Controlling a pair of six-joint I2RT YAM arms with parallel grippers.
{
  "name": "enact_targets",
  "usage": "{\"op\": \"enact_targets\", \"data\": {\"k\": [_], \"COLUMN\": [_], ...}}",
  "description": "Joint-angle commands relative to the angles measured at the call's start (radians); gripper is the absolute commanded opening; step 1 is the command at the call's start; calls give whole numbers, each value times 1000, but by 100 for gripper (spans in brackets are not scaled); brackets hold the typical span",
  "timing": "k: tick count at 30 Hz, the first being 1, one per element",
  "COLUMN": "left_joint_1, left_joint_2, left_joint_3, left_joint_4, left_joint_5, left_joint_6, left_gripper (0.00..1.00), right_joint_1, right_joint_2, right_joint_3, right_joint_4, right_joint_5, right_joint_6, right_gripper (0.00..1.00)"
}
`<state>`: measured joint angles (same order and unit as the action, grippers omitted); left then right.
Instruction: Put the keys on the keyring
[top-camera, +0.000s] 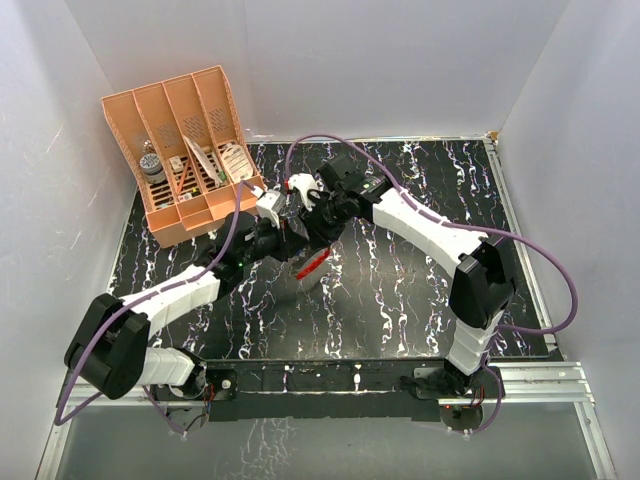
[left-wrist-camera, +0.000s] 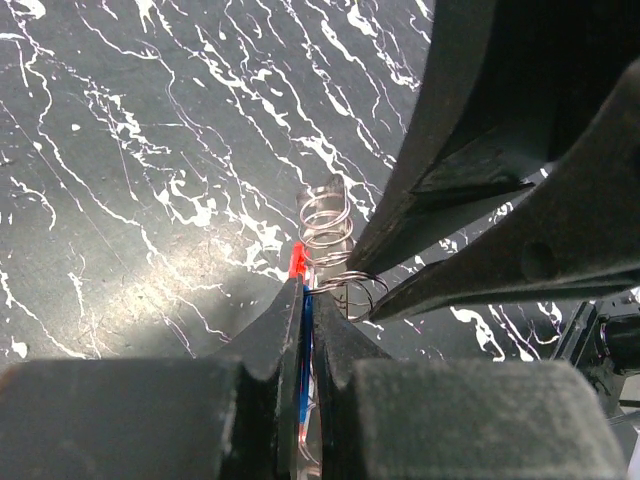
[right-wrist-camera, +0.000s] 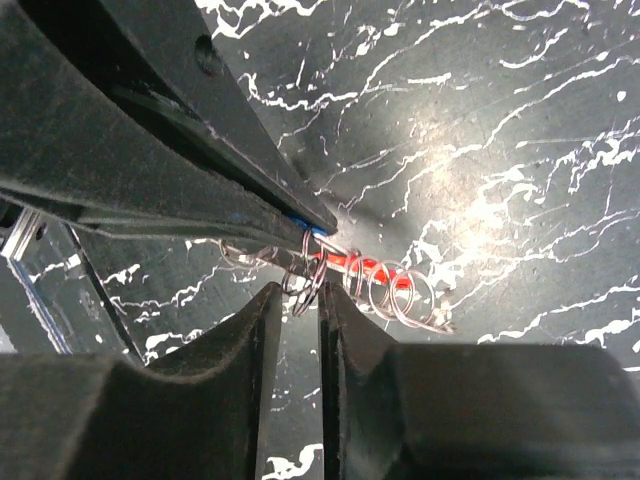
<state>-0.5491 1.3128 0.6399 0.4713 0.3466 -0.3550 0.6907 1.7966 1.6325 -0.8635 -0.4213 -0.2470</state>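
In the top view both grippers meet at mid-table. My left gripper (top-camera: 290, 233) (left-wrist-camera: 308, 292) is shut on the red-and-silver keyring (top-camera: 312, 262). Its red edge (left-wrist-camera: 297, 260) pokes out past the tips, and the key's blue head (left-wrist-camera: 305, 330) is pinched flat beside it. In the right wrist view the keyring's red bar (right-wrist-camera: 378, 271) runs out from the left fingers (right-wrist-camera: 150, 150) with several thin wire rings (right-wrist-camera: 410, 295) strung along it. My right gripper (top-camera: 313, 214) (right-wrist-camera: 300, 290) is opening beside one wire ring (right-wrist-camera: 310, 283) next to the left tips. The key's blade is hidden.
An orange desk organizer (top-camera: 185, 150) with small items in its slots stands at the back left. The black marbled tabletop (top-camera: 400, 290) lies under the grippers. White walls close in the sides and back. A purple cable (top-camera: 540, 260) loops over the right arm.
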Motion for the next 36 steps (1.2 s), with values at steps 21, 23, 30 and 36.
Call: {"op": "enact_targets", "data": {"k": [21, 23, 30, 36], "left_joint_1": [-1, 0, -1, 0], "left_joint_2": [-107, -105, -83, -63], "left_joint_3": [38, 51, 103, 147], "left_joint_4": [95, 97, 116, 132], "left_joint_5": [-113, -125, -167, -184], "left_joint_6": [-61, -68, -87, -104], "left_gripper": [0, 0, 0, 0], "right_joint_1": [-193, -200, -200, -200], "right_joint_2": [-477, -488, -506, -494], "right_joint_3": [-452, -513, -708, -797], "right_joint_4": [700, 759, 997, 1126], "right_joint_5": [62, 58, 117, 145], "right_joint_6": [431, 495, 780, 907], "right_gripper": [50, 50, 53, 64]}}
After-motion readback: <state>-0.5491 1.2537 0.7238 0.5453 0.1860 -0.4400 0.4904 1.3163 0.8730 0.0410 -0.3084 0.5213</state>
